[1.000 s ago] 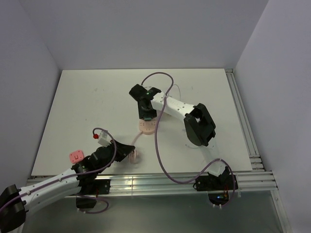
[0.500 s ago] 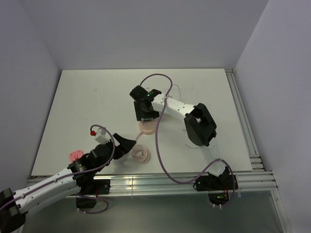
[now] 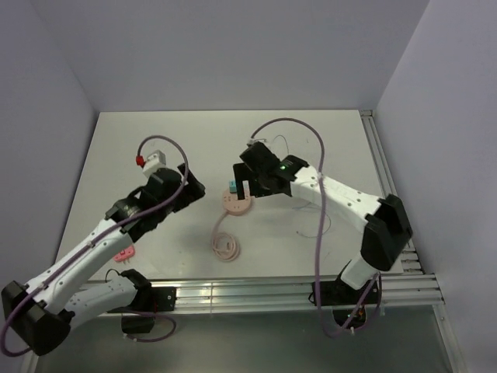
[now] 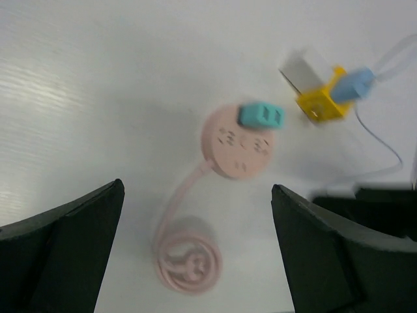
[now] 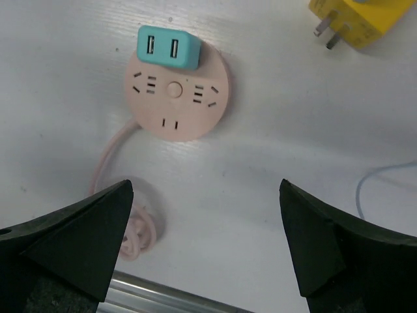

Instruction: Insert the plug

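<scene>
On the counter [image 3: 140, 140] I count just one of each kind: one round pink socket [image 5: 176, 98], one teal adapter [image 5: 168, 47], one yellow plug [image 5: 365, 13], one coil of pink cord [image 3: 225, 247], and one small pink piece [image 3: 123, 254] near the front left corner.

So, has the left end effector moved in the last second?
Yes. The left end effector went from the coiled cord near the front edge back to beside the socket, on its left.
</scene>
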You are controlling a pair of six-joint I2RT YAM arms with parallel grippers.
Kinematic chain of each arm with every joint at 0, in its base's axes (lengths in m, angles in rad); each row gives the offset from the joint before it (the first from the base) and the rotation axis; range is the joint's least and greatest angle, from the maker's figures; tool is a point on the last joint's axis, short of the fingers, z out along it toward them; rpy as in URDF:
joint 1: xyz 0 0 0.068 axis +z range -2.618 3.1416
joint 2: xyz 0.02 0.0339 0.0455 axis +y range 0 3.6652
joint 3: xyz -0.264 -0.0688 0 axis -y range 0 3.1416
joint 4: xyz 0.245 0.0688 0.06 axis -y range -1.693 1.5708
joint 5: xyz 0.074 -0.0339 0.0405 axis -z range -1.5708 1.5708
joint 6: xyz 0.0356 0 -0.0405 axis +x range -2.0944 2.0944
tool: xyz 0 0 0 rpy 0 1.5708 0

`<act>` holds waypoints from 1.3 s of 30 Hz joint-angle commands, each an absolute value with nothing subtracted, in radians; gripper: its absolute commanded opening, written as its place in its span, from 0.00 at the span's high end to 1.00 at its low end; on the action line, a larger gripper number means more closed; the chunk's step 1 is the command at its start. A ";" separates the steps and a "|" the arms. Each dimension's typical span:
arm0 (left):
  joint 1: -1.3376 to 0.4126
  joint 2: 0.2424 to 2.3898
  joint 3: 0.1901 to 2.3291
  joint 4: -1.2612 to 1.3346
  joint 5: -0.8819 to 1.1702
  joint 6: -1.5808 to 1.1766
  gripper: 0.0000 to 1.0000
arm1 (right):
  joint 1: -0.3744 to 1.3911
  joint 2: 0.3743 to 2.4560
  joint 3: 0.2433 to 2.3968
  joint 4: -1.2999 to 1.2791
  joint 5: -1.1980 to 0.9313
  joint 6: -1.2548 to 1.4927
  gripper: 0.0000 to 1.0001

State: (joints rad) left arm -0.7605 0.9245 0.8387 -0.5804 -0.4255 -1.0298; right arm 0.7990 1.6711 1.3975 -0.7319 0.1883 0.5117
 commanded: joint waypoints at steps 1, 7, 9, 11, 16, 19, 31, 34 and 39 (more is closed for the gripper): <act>-0.539 1.028 0.923 -0.699 -0.218 -0.833 0.01 | 0.801 1.522 1.267 -0.660 0.184 0.526 0.00; -0.324 1.133 1.096 -0.856 -0.485 -1.038 0.01 | 0.801 1.315 1.088 -0.612 0.143 0.551 0.00; -0.275 1.152 1.135 -0.975 -0.566 -1.214 0.01 | 0.801 1.269 1.054 -0.606 0.127 0.548 0.00; -0.211 1.196 1.181 -1.105 -0.626 -1.352 0.01 | 0.801 1.244 1.040 -0.612 0.114 0.539 0.00; -0.062 1.418 1.226 -1.311 -0.598 -1.499 0.01 | 0.799 1.177 1.025 -0.634 0.092 0.520 0.00; -0.002 1.505 1.160 -1.345 -0.626 -1.563 0.01 | 0.801 1.154 1.022 -0.643 0.081 0.509 0.00; 0.106 1.238 0.827 -1.172 -0.591 -1.680 0.02 | 0.802 1.127 0.999 -0.686 0.034 0.512 0.01; 0.150 1.297 0.807 -1.154 -0.592 -1.651 0.01 | 0.802 1.123 0.989 -0.684 0.018 0.518 0.01; 0.192 1.358 0.762 -1.016 -0.578 -1.592 0.01 | 0.805 1.132 0.986 -0.684 0.008 0.529 0.02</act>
